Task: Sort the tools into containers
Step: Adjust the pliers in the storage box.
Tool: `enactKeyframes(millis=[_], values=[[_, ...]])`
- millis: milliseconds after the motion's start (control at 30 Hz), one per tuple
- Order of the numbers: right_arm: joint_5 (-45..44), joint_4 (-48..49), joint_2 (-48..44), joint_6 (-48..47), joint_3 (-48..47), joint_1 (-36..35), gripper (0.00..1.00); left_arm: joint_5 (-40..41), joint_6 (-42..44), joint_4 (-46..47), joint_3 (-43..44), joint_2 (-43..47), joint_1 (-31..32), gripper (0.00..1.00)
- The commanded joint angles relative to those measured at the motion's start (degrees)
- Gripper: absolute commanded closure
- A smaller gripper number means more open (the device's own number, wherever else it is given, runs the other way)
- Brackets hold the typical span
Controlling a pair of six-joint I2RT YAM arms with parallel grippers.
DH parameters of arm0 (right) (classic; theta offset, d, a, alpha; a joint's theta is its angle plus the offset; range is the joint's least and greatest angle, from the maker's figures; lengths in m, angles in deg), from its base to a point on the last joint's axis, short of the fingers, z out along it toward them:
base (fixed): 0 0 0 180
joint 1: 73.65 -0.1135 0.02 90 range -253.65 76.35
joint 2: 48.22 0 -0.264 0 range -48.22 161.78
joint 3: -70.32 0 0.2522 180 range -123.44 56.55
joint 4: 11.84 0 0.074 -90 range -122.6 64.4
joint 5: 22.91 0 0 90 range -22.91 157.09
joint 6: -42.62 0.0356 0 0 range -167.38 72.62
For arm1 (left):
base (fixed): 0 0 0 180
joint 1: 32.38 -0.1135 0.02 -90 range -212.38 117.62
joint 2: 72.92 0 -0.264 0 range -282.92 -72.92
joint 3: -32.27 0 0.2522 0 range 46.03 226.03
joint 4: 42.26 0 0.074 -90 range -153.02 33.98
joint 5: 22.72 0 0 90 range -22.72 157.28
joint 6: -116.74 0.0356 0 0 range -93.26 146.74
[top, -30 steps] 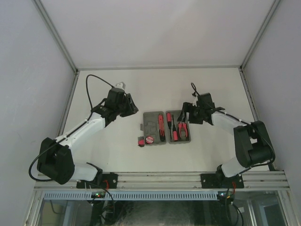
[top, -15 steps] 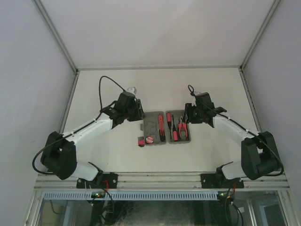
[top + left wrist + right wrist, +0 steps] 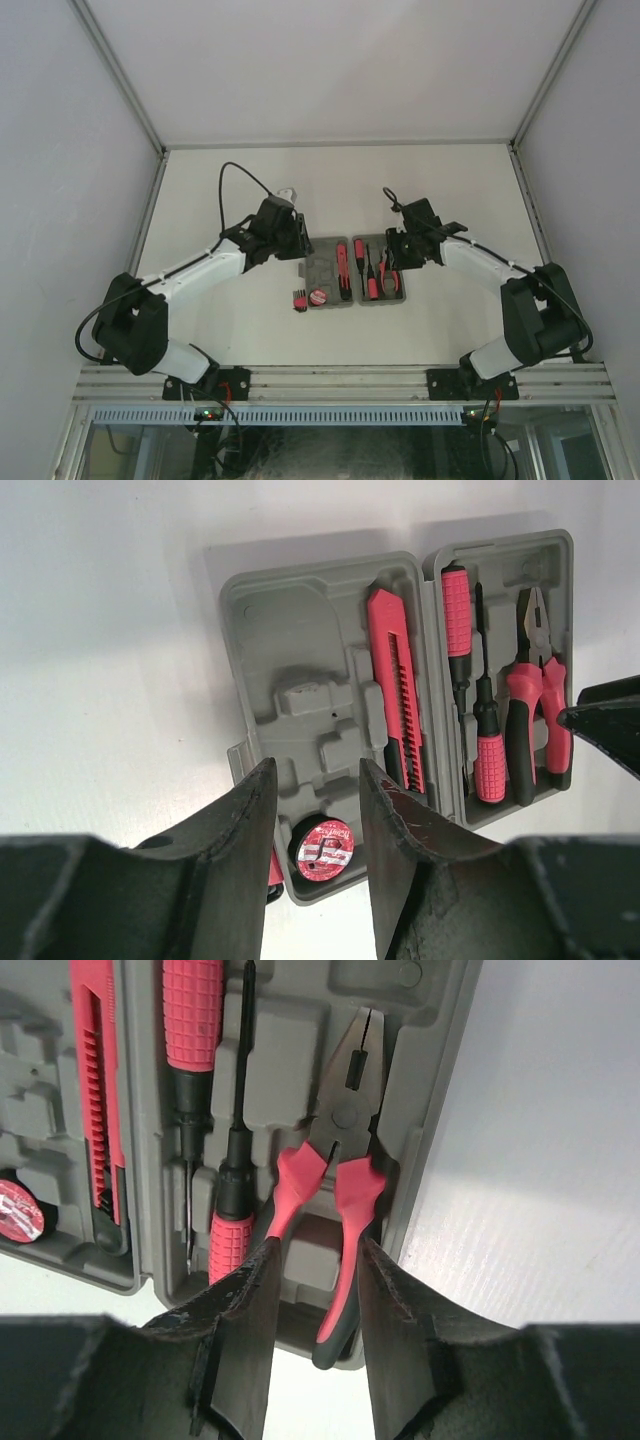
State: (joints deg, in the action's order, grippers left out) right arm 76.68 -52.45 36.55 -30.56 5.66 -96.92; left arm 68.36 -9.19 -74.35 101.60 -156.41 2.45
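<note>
Red-labelled disc [image 3: 325,845] in grey case [image 3: 290,630], print illegible.

Off-white matte flat tabletop [image 3: 340,190] across the middle of the overhead view, closed in at the far end and on both sides by pale grey smooth wall panels [image 3: 330,70]. Slim silver aluminium struts [image 3: 118,75] slanting up and outward from the two far corners. Along the near edge a ribbed silver aluminium cross-rail [image 3: 340,375], and just below it a long pale perforated strip [image 3: 330,414]. Faintly grained and evenly lit tabletop in the wrist views
</note>
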Motion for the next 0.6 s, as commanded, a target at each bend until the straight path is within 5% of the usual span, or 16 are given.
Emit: enactKeyframes(millis=[0,567], values=[[-4.04,-2.49,1.49,-1.05,-3.3,-1.45,0.65,-0.39,0.24,1.54,3.32,0.34,0.42,0.58],[-9.63,-5.78,2.33,-1.44,-4.85,-3.54,0.81,-1.25,0.72,1.59,4.8,-0.75,0.91,0.58]])
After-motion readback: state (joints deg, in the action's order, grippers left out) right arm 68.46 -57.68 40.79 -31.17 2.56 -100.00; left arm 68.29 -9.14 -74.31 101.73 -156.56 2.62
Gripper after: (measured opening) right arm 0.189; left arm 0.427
